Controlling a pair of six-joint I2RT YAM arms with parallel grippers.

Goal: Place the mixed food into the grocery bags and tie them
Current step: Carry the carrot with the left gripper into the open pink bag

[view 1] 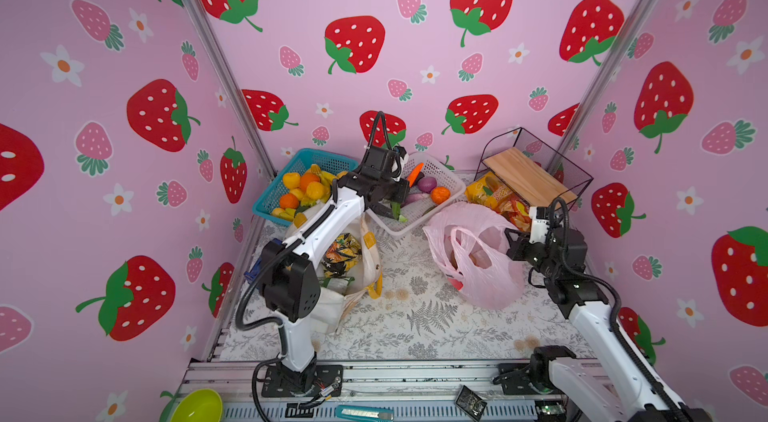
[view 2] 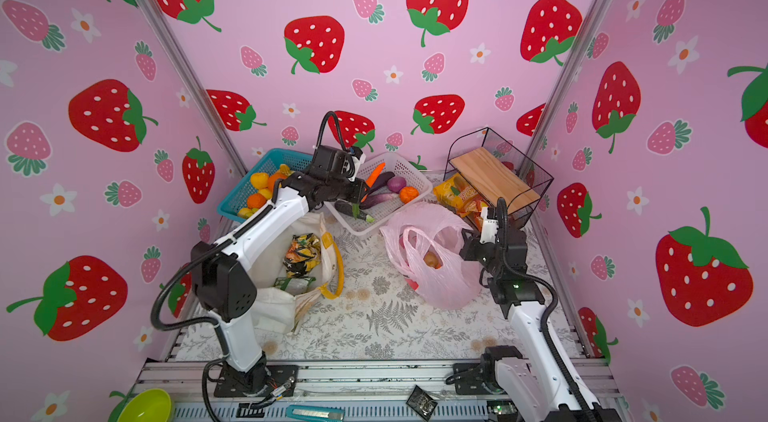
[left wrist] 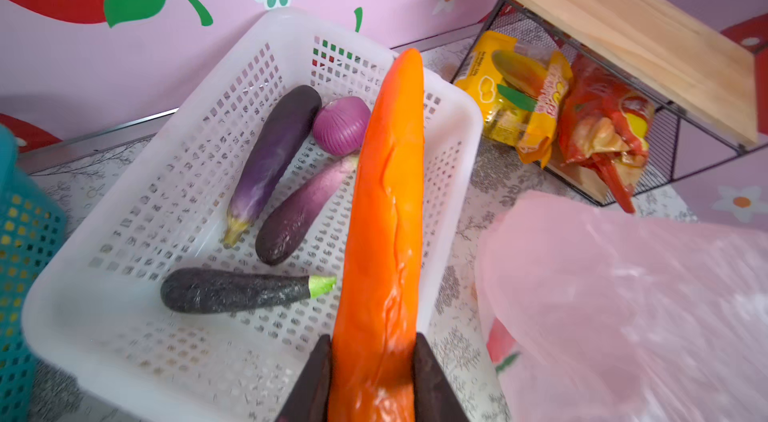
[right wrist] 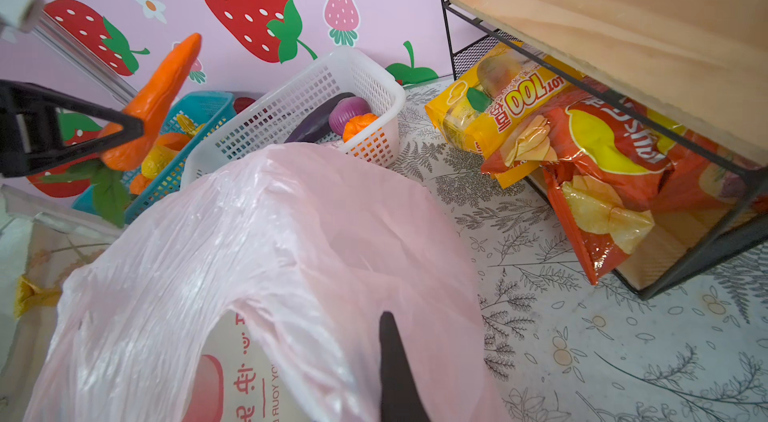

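Your left gripper (left wrist: 372,343) pinches the carrot (left wrist: 386,200) above the white basket (left wrist: 124,316).
Your right gripper (view 1: 510,239), closed, grips the pink bag (view 1: 478,274) near the right edge of the worktop (view 1: 415,328).

Two white-and-black robot arms stand on bases at the near edge. The left arm (view 1: 324,220) reaches forward with its elbow bent. The left gripper (left wrist: 372,337) is clamped on the thick end of a carrot (left wrist: 386,191), holding it in the air. The right arm (view 1: 594,316) leans forward and inward, lower down. The right gripper (view 1: 510,239) is closed, pinching the rim of a pink bag (view 1: 478,274).
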